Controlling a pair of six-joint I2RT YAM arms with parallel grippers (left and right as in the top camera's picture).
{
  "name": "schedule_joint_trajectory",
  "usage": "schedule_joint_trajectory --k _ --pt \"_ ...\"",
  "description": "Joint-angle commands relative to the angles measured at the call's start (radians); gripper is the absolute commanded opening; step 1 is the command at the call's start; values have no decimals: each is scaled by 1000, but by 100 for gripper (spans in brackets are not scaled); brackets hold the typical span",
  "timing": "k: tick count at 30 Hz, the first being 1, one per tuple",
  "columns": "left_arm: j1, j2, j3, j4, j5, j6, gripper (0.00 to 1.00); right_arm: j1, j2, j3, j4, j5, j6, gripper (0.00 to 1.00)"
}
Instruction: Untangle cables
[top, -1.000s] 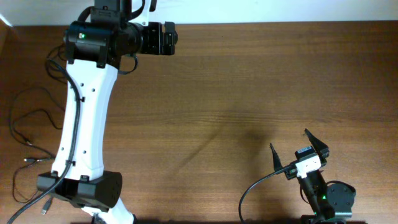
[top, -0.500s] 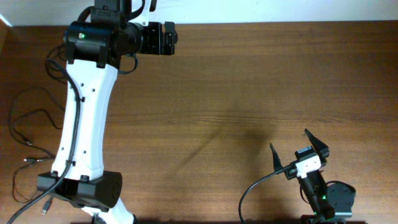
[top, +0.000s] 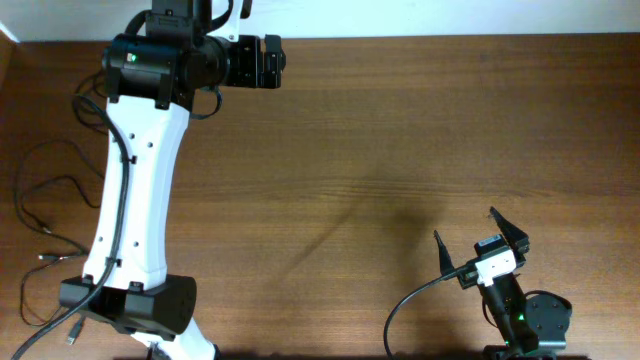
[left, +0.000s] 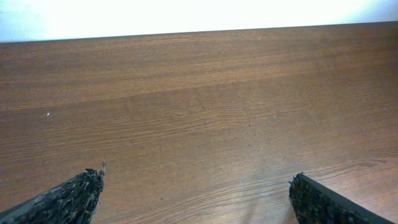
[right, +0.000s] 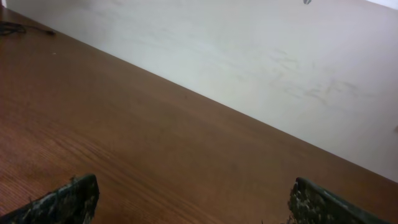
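The cables (top: 40, 195) lie as thin black loose loops on the far left of the wooden table, left of the left arm's white link, with small plug ends near the front left (top: 45, 257). A bit of them shows far off in the right wrist view (right: 18, 28). My left gripper (top: 275, 62) is at the table's back edge, far from the cables; in the left wrist view (left: 196, 180) its fingers are wide apart and empty over bare wood. My right gripper (top: 472, 238) is open and empty at the front right, as the right wrist view (right: 189, 186) also shows.
The left arm's white link (top: 130, 190) stretches from its base (top: 130, 305) at the front left to the back. A thicker black cable (top: 405, 300) curls from the right arm beside its base (top: 525, 320). A pale wall (right: 249, 56) stands behind the table.
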Motion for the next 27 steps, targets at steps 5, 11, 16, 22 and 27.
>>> schedule_joint_trajectory --k 5,11,16,22,27 --pt "19 -106 -37 0 -129 17 99 -6 -8 -9 2 5 10 99" --pt "89 -497 -743 514 -128 17 99 -6 -8 -9 2 5 11 99" --pt "130 -874 -1264 821 -128 116 99 -6 -8 -9 2 5 11 99" --pt "142 -1276 -1727 1044 -129 220 99 -6 -8 -9 2 5 11 99" --pt "174 -1579 -2028 1150 -189 225 99 -6 -8 -9 2 5 11 99"
